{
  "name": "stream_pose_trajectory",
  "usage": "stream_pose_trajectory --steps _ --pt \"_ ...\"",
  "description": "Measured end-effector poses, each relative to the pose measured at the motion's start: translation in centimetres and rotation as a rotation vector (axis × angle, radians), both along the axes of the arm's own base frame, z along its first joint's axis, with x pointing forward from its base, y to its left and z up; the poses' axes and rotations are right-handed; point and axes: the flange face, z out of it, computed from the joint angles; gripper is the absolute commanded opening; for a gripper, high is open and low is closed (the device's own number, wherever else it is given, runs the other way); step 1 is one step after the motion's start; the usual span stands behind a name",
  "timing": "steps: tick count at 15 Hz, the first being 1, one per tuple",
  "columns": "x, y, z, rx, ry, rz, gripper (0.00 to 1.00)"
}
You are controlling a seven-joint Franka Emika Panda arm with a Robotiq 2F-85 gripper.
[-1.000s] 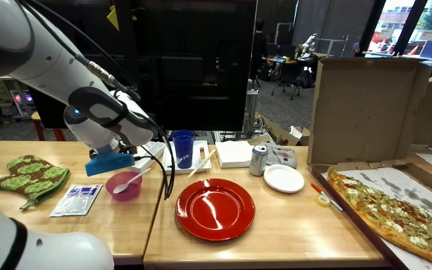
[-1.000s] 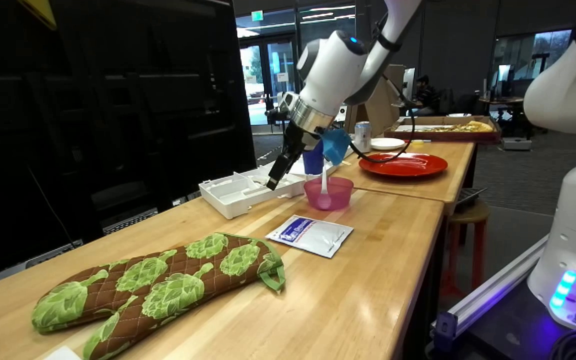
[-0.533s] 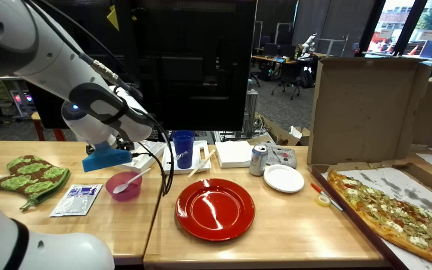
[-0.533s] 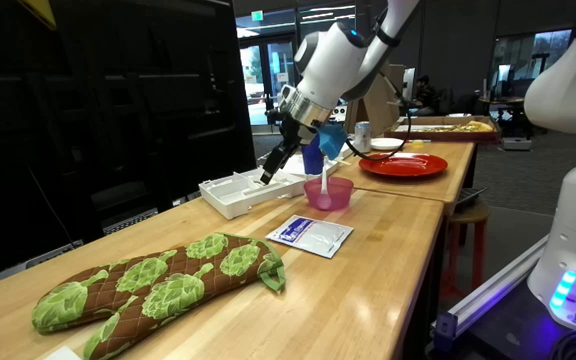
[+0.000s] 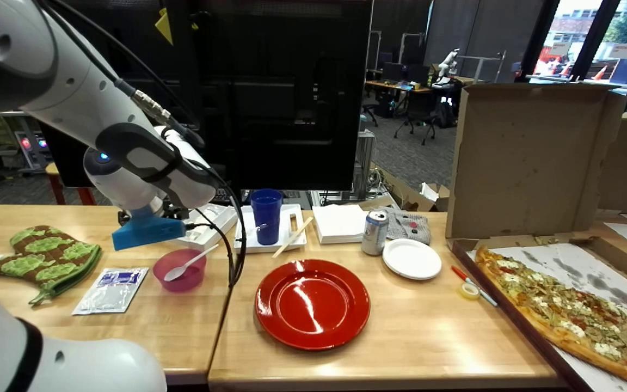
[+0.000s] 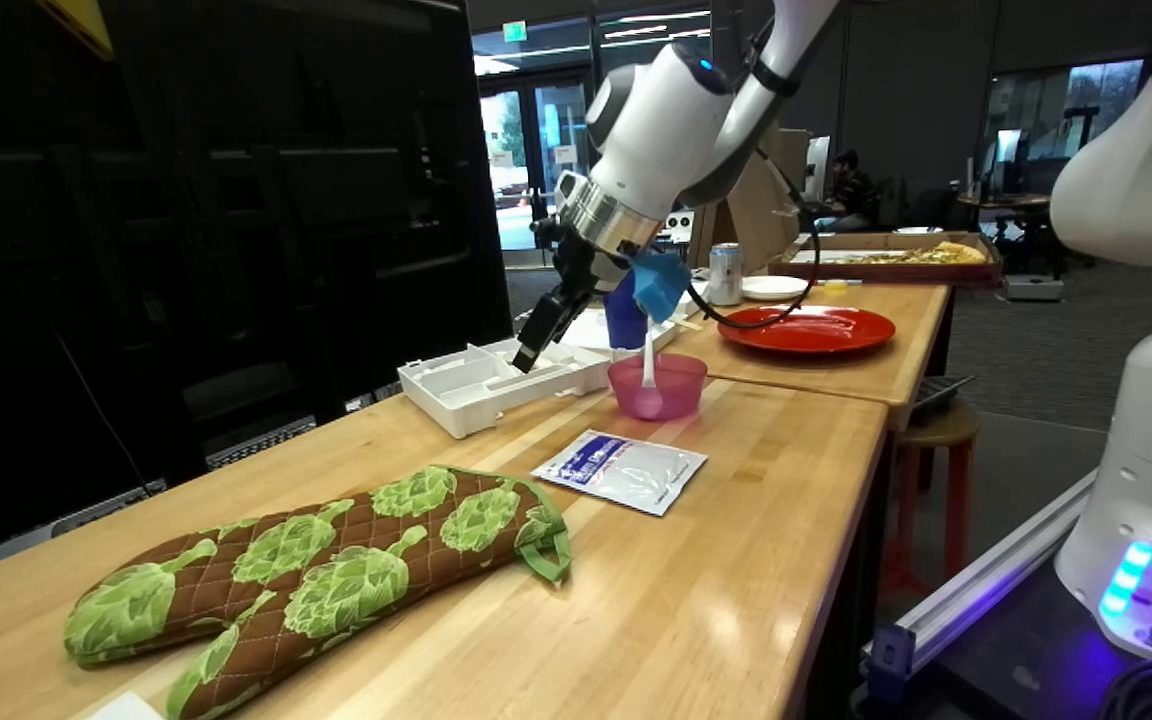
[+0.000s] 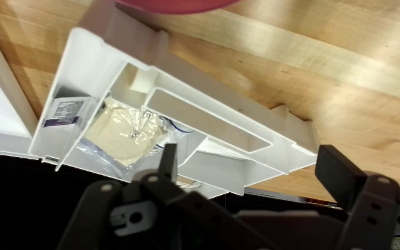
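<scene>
My gripper [image 7: 247,152] stands wide open with nothing between its dark fingers. It hangs over the white compartmented tray [image 7: 221,93], angled downward, and whether it touches the tray I cannot tell. Inside the tray lie a clear bag with beige contents [image 7: 116,135], a safety pin [image 7: 145,119] and a small purple-and-white packet [image 7: 64,111]. Beside the tray is a pink bowl [image 6: 681,392] holding a white spoon [image 6: 648,375]; only its edge enters the wrist view. In an exterior view, a blue piece [image 5: 147,231] on the wrist hides the fingers.
A silver packet [image 6: 626,472] and a green-and-brown oven mitt [image 6: 336,570] lie on the same table. Nearby stand a blue cup [image 5: 267,218], a red plate [image 5: 313,305] and a can [image 5: 375,234]. An open pizza box [image 5: 531,163] is farther off. A black screen [image 5: 286,109] rises behind.
Over the last second the gripper has shifted a little to the left in both exterior views, farther over the white tray. The objects on the table have stayed put.
</scene>
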Motion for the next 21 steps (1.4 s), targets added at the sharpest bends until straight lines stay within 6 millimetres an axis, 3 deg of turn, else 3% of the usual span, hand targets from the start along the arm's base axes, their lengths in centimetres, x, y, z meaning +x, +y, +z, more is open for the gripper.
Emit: stream_pose_trajectory --steps 6,12,21 --pt "0.2 -0.7 0.2 0.004 0.002 -0.014 1.00" --pt "-0.6 -0.1 0.2 0.047 0.035 -0.004 1.00" --pt "2.2 -0.5 1.7 0.119 0.024 -0.069 1.00"
